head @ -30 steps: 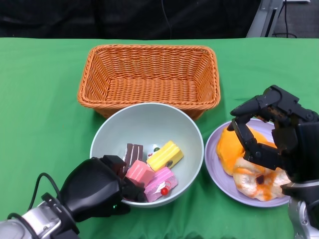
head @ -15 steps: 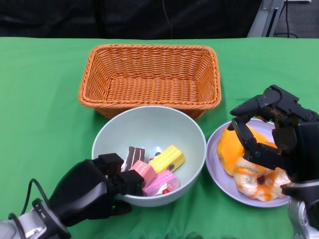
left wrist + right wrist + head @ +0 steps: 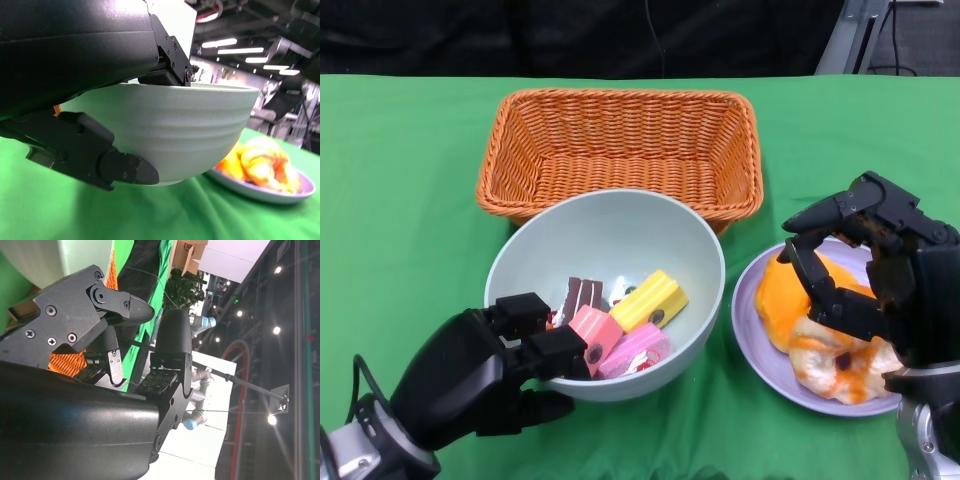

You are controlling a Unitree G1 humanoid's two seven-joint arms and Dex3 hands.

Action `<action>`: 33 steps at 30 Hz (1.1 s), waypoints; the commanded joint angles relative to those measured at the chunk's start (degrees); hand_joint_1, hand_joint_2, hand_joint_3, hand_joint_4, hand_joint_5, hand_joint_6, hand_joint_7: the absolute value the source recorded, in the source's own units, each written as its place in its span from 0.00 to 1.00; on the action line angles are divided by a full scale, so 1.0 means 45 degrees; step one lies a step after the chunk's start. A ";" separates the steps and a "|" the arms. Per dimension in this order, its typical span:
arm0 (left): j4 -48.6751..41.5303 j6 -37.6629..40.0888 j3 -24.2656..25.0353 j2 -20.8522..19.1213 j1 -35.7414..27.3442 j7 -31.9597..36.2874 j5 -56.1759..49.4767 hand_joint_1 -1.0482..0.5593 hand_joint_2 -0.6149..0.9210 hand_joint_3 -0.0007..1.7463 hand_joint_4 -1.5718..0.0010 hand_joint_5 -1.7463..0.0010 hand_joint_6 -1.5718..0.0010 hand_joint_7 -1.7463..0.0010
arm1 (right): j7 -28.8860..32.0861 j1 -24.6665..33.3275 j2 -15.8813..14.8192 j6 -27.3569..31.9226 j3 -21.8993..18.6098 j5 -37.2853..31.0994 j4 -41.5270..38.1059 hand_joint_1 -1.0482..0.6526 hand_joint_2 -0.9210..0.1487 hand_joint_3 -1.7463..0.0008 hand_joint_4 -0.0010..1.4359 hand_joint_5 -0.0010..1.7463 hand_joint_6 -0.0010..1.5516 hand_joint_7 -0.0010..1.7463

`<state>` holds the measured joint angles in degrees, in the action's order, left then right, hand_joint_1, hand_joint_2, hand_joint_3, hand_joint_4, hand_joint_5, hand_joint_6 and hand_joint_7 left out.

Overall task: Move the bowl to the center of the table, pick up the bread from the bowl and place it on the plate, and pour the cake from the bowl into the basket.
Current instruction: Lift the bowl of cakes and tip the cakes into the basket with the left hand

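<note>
My left hand point(image 3: 485, 375) pinches the near rim of the bowl point(image 3: 610, 240), fingers hooked over the edge and inside, thumb under the outer wall. The left wrist view shows the bowl's base tilted off the green counter point(image 3: 400, 200) on my side, so I judge it partly lifted. Just past my fingertips, inside the bowl, lie the cake pieces point(image 3: 625, 315): pink, yellow and brown, bunched at the near side. Beyond the bowl, its far rim overlapping the near edge, sits the basket point(image 3: 620, 150), with nothing in it.

To the right of that hand, across the bowl, my right hand point(image 3: 870, 275) hovers over the plate point(image 3: 760, 350), fingers curled partway but apart, and I cannot see it gripping anything. Beneath it the bread point(image 3: 820, 345) lies on the plate, orange and glazed.

So by my reading the bowl is at the middle of the counter and the bread is already placed. What is left is the pour: raise and tip the bowl away from me so the cake slides into the basket.
</note>
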<state>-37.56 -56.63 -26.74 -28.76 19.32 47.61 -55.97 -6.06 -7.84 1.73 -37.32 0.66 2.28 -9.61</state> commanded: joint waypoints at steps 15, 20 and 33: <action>-0.0192 -0.1129 0.2202 0.0198 0.0957 -0.2210 0.3958 0.64 0.77 0.65 0.56 0.00 0.50 0.25 | -0.1182 0.0312 0.0282 -0.0842 0.0917 0.0309 -0.1688 0.51 0.37 0.51 0.53 0.80 0.49 0.64; -0.0437 -0.0849 0.2687 0.0656 0.1515 -0.3748 0.5244 0.64 0.78 0.65 0.57 0.00 0.56 0.16 | -0.1438 0.0486 0.0230 -0.0626 0.1002 0.0494 -0.1551 0.49 0.33 0.54 0.50 0.82 0.45 0.69; -0.1438 -0.1050 0.3214 0.1459 0.3347 -0.5969 0.6153 0.62 0.76 0.63 0.54 0.08 0.50 0.25 | -0.1830 0.0914 0.0381 -0.0157 0.1572 0.0010 -0.1555 0.49 0.32 0.55 0.49 0.87 0.45 0.70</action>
<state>-43.72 -60.95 -13.41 -22.12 32.19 21.53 -30.54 -14.79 -4.57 3.71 -38.10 7.73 2.77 -16.61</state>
